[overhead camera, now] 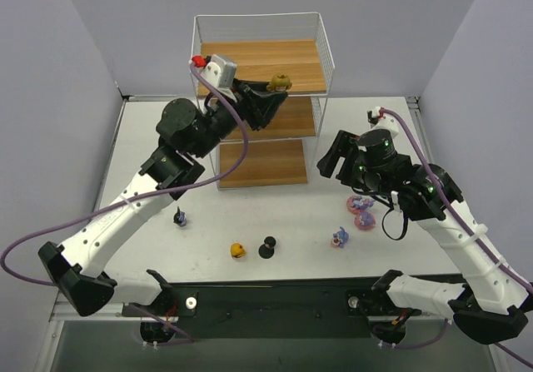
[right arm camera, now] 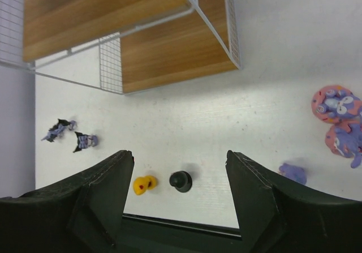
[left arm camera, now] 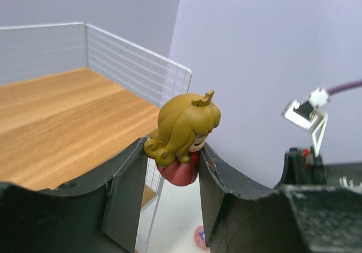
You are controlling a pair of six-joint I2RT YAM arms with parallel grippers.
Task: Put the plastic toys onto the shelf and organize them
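Lilac walls (overhead camera: 75,39) close in a white counter (overhead camera: 300,222) in the top view, with the shelf (overhead camera: 326,60) at its far middle. The left pincer (overhead camera: 273,89) is up at the top board (overhead camera: 275,56) and holds a golden-haired doll (overhead camera: 281,81) over the near part of it. The right pincer (overhead camera: 335,160) hovers right of the shelf, above the counter.

From the left wrist, the doll (left arm camera: 184,128) is clamped between both fingers (left arm camera: 121,174), head up and leaning a little, close to the wire rim (left arm camera: 136,66). The top board (left arm camera: 56,123) lies to the left and lower. I think it is best to carry the doll further in over the wood and lower it until its pink base meets the top board. Then make it straight, and only then release slowly.

From the right wrist, the right pincer (right arm camera: 180,157) is spread wide with nothing in it, above a yellow toy (right arm camera: 144,184) and a black toy (right arm camera: 181,180).
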